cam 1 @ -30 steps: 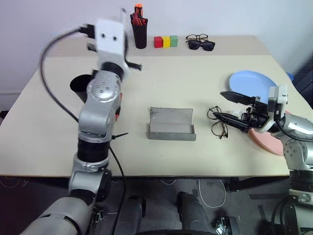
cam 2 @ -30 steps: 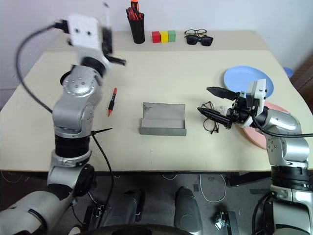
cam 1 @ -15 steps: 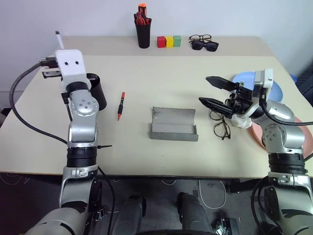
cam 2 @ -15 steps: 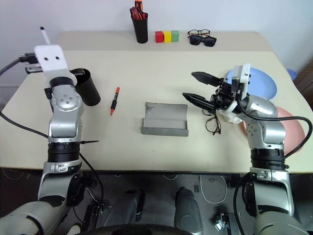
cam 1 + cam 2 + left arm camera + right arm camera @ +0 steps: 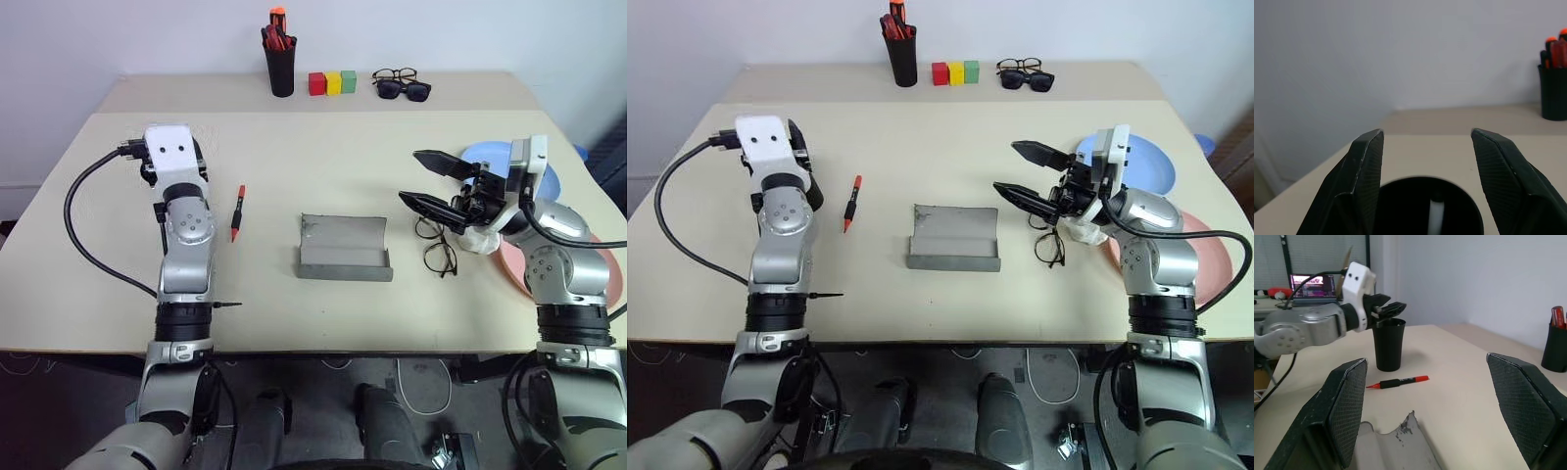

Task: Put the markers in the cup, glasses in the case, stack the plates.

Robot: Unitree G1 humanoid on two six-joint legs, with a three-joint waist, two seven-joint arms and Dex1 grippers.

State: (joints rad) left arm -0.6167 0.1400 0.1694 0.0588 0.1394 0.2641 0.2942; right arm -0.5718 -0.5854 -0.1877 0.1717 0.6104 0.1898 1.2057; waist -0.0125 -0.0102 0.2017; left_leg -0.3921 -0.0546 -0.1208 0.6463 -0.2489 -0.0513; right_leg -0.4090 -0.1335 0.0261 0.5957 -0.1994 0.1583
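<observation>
My left gripper (image 5: 1425, 134) is open right above the black cup (image 5: 1389, 346), which stands at the table's left. A white marker (image 5: 1436, 214) stands inside the cup. The red marker (image 5: 236, 212) lies on the table just right of the cup. The grey case (image 5: 345, 250) lies open mid-table. Right of it lie the wire-framed glasses (image 5: 438, 251). My right gripper (image 5: 409, 176) hangs open and empty just above them, pointing left. The blue plate (image 5: 493, 155) lies behind my right wrist, and the pink plate (image 5: 609, 284) lies near the table's right edge.
At the back edge stand a slim pen cup (image 5: 281, 67) with red-orange pens, three coloured blocks (image 5: 333, 82), and sunglasses (image 5: 406, 91) with another pair of spectacles behind them. A laptop (image 5: 1312, 286) sits beyond the table's left side.
My left arm came down and to the left over the cup and its gripper opened. The white marker it held upright now stands in the cup. The right gripper stayed open.
</observation>
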